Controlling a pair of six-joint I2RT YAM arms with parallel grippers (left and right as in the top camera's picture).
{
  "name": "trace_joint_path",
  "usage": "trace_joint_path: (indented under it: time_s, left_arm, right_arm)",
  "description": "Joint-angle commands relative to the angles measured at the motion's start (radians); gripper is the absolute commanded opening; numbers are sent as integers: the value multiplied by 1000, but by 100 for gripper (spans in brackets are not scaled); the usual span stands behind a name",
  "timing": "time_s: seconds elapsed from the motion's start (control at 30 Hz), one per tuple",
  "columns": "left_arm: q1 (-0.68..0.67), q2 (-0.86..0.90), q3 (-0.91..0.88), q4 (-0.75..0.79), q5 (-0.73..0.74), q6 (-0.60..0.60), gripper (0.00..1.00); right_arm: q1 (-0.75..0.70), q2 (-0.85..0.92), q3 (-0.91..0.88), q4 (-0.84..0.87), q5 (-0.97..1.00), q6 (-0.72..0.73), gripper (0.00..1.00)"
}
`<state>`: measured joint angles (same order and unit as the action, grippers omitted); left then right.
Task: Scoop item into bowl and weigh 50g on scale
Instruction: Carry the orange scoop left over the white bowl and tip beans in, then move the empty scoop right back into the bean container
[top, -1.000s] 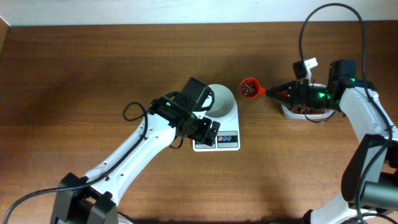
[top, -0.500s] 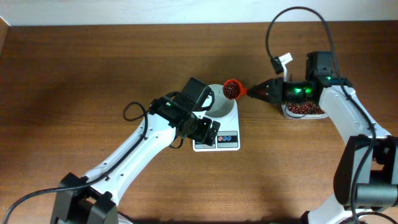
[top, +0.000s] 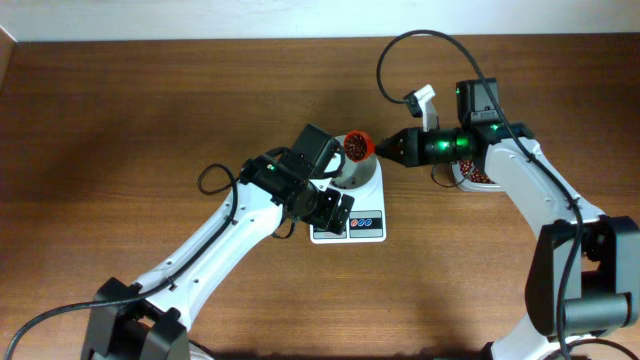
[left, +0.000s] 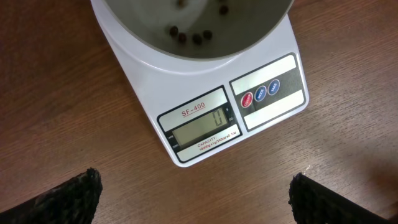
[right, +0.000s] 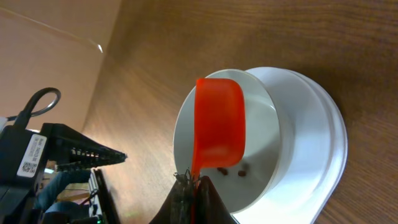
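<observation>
The white scale (top: 365, 222) carries the white bowl (top: 356, 172). In the left wrist view the scale (left: 205, 118) reads 0, and a few beans (left: 186, 36) lie in the bowl (left: 137, 25). My right gripper (top: 395, 148) is shut on the handle of an orange-red scoop (top: 358, 146), which holds beans over the bowl's rim. In the right wrist view the scoop (right: 217, 124) is tilted over the bowl (right: 267, 143), with a few beans (right: 230, 170) below it. My left gripper (top: 338, 212) is open and empty at the scale's front-left, its fingers wide apart above the wood (left: 196, 199).
A clear plastic tub (top: 478, 178) of beans stands right of the scale, partly under my right arm. A black cable loops above the right arm. The table's far edge runs along the top of the overhead view.
My right arm has moved left, carrying the loaded scoop from beside the tub to over the bowl. The left arm has not moved.
</observation>
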<state>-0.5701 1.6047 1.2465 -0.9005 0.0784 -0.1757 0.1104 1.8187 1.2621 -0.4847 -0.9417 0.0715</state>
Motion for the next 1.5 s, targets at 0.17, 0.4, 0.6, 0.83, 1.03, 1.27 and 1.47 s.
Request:
trace_joint_path:
  time_s: [0.17,0.4,0.6,0.83,1.03,1.27,1.47]
  left_arm:
    - [-3,7,0,-2,0,16,99]
    - [-3,7,0,-1,0,16,99]
    - [-3,7,0,-2,0,16,99]
    - [-3,7,0,-1,0,16,99]
    - [-3,7,0,-1,0,16,99]
    - [-3,7,0,-1,0,16,99]
    - [-3,7,0,-1,0,16,99]
  right_arm:
    - [47,-122,33,-23,122,-76,4]
    - [134,-174,34,-43,348,-210,4]
    - [211,-179,37,-39,496,-357,4]
    - [229,-267,42,-49,550,-500,4]
    - [267,-309,42,-89,555,-645,4]
    - [274,-307,42,-97,562,-708,4]
    - [251,-307,42,-76,549,-592,4]
